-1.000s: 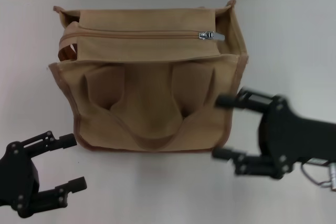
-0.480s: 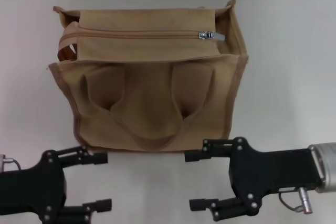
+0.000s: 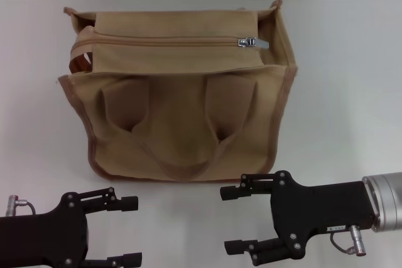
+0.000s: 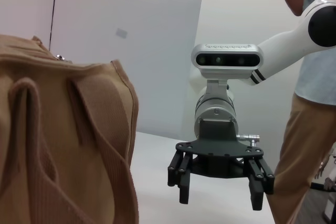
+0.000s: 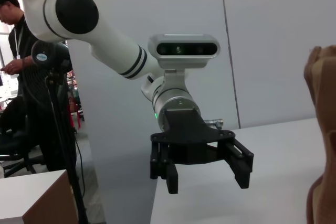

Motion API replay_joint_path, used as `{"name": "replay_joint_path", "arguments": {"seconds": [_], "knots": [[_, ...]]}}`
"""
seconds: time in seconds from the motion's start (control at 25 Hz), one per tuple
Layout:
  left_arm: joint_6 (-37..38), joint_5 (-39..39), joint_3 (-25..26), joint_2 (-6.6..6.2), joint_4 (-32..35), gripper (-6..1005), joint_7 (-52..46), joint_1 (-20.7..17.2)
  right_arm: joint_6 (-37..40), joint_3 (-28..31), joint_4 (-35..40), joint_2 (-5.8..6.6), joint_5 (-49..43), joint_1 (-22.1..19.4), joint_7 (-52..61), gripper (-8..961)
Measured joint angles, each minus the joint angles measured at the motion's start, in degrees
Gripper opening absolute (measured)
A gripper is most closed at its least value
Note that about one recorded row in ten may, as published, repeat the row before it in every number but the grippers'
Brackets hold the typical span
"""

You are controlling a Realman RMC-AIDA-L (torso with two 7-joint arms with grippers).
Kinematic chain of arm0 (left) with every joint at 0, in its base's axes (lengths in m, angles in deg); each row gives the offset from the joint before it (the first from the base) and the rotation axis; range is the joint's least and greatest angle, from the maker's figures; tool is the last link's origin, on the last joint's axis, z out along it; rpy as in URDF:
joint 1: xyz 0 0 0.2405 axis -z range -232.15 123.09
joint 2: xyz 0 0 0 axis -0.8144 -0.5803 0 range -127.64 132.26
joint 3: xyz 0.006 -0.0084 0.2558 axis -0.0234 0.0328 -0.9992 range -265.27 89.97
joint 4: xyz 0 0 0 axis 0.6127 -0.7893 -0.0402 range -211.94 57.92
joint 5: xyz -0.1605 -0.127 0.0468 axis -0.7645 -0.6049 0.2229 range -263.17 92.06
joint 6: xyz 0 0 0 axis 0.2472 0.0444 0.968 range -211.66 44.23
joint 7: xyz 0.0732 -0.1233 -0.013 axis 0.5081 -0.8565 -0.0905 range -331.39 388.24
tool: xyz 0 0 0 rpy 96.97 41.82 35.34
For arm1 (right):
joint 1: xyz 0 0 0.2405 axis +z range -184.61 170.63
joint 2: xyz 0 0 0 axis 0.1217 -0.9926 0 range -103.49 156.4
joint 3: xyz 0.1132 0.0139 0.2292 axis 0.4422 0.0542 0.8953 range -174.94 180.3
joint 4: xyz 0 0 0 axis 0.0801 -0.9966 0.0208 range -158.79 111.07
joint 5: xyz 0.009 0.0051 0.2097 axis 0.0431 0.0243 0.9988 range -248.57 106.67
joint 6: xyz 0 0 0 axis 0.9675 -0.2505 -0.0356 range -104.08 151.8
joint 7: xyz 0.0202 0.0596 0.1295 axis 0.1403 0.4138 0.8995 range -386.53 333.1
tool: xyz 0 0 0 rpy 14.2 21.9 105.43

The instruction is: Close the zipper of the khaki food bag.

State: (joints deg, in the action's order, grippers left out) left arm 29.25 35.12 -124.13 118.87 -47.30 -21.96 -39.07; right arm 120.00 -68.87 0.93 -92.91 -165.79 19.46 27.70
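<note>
The khaki food bag (image 3: 179,111) stands upright in the middle of the white table, a looped handle hanging down its front. The zipper (image 3: 163,41) runs along the top panel, and its silver pull tab (image 3: 252,42) sits at the right end. My left gripper (image 3: 129,230) is open and empty at the near left, in front of the bag. My right gripper (image 3: 228,219) is open and empty at the near right, in front of the bag, fingers pointing left. The left wrist view shows the bag (image 4: 58,145) and the right gripper (image 4: 220,200). The right wrist view shows the left gripper (image 5: 202,182).
The white table (image 3: 352,80) extends on both sides of the bag. A grey wall runs behind it. A person (image 4: 312,108) stands beyond the right arm, and another person (image 5: 16,51) stands beyond the left arm.
My right gripper has drawn back from beside the bag's right side to the near edge in front of it. My left gripper has shifted right and lower in the view. The bag has not moved.
</note>
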Motion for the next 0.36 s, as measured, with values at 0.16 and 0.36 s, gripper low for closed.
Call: {"name": "replay_joint_path", "arguments": {"seconds": [0.16, 0.36], "knots": [[0.0, 0.0, 0.1, 0.0, 0.0, 783, -0.1, -0.1, -0.1, 0.0, 0.1, -0.06, 0.0, 0.0, 0.0, 758], [0.0, 0.0, 0.1, 0.01, 0.0, 783, -0.1, -0.1, -0.3, 0.0, 0.3, -0.14, -0.1, 0.0, 0.0, 758]]}}
